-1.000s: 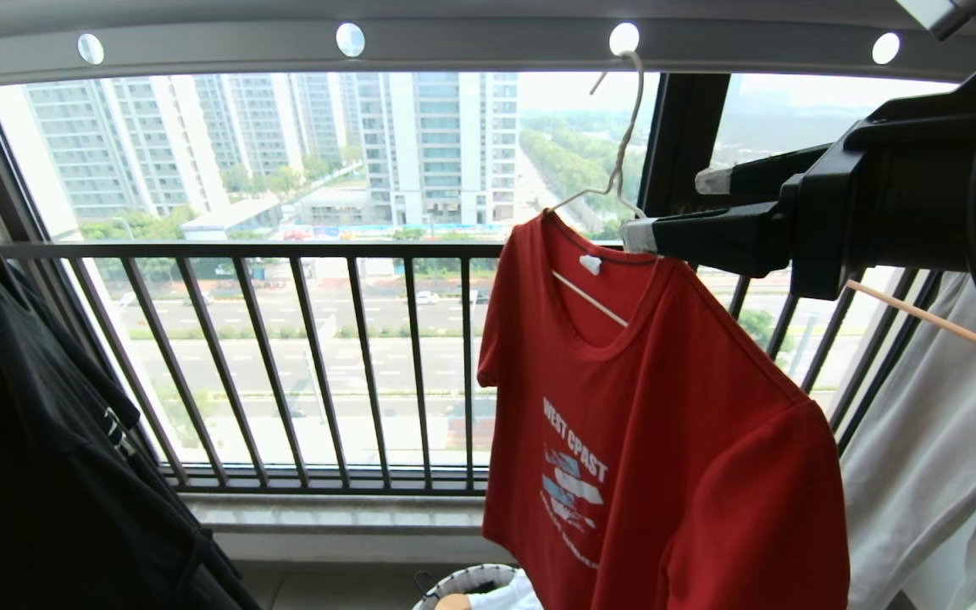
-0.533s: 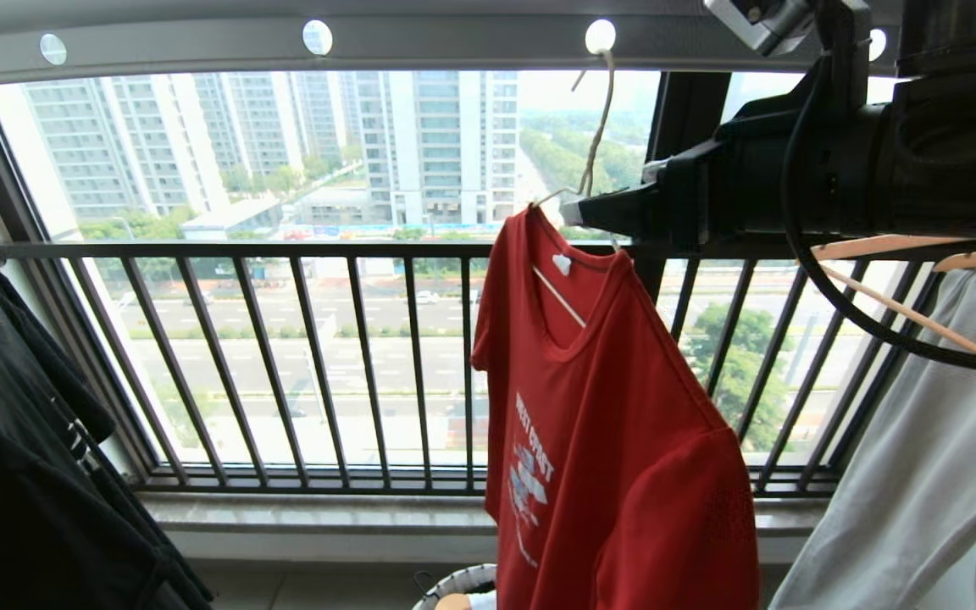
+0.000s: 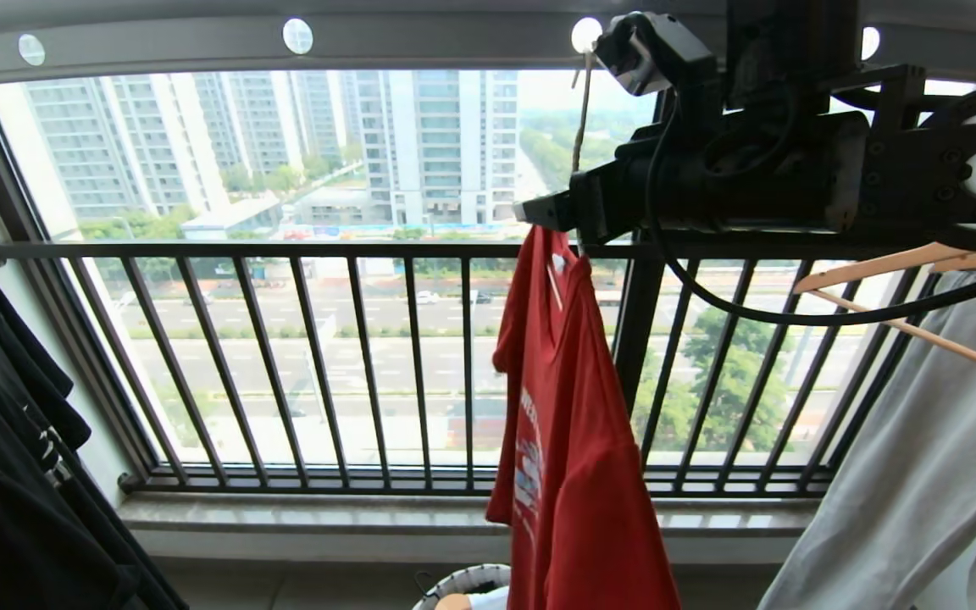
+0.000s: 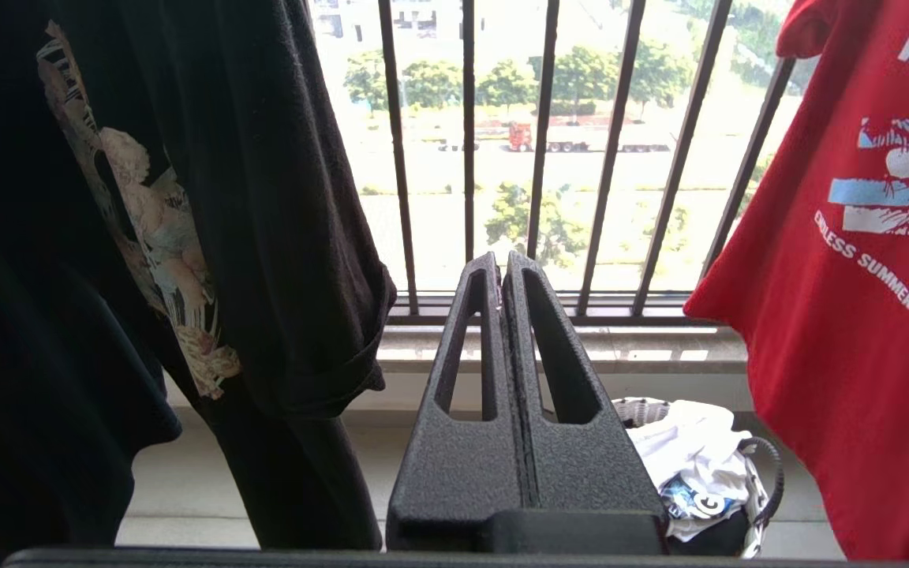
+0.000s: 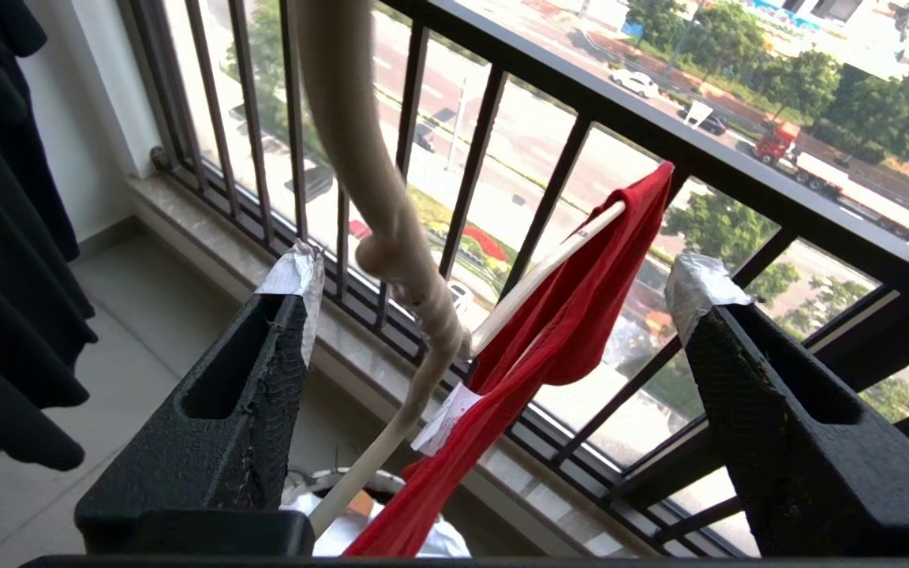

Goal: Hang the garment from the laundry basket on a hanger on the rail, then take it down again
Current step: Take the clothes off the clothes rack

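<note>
The garment (image 3: 568,440), a red knit T-shirt with a white printed graphic, was suspended from the hanger (image 5: 391,237), a thin cream-white wire form with a twisted neck. The hanger's hook was seated in a round hole of the rail (image 3: 420,42), a long grey perforated bar overhead. The garment was seen nearly edge-on, just right of the middle of the view.

The right gripper (image 5: 494,276) was positioned at the hanger's neck. Its black, coarse-textured fingers (image 5: 265,371), tipped with silver tape, were spread wide to either side of the wire; no contact could be confirmed.

The left gripper (image 4: 502,268) was parked low, its slotted wedge-shaped fingers pressed together and holding nothing.

The laundry basket (image 4: 762,473), round with a white rim, stood on the floor below the garment.
</note>
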Available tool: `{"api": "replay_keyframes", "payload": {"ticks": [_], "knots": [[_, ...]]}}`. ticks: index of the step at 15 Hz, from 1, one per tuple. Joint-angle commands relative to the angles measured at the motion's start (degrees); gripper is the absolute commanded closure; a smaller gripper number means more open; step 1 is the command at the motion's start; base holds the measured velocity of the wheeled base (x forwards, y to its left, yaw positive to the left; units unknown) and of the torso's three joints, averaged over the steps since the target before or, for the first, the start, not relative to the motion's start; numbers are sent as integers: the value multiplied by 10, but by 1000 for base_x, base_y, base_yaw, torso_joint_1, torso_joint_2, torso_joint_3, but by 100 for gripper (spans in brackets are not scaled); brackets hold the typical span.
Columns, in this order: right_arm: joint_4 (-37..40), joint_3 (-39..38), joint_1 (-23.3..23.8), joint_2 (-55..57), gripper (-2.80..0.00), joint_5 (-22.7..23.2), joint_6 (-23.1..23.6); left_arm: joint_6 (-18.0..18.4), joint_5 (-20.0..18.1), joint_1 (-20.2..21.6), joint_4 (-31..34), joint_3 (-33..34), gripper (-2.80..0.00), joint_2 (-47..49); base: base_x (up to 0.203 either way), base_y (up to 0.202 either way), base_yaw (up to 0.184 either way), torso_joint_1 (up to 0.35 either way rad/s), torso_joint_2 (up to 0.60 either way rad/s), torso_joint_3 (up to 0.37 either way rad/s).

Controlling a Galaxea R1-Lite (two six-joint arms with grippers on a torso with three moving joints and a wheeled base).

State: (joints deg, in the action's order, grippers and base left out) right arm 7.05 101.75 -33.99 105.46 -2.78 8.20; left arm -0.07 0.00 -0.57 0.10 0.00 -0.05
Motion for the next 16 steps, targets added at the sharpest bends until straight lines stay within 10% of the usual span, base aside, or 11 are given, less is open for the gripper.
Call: {"api": "replay_keyframes", "payload": {"ticks": [1, 16], "knots": [[2, 7, 0, 17, 0, 0, 5, 0, 0, 0, 0, 0, 0, 0, 0, 0, 0, 0, 0, 0], [1, -1, 5, 3, 0, -8, 0, 0, 0, 0, 0, 0, 0, 0, 0, 0, 0, 0, 0, 0]]}}
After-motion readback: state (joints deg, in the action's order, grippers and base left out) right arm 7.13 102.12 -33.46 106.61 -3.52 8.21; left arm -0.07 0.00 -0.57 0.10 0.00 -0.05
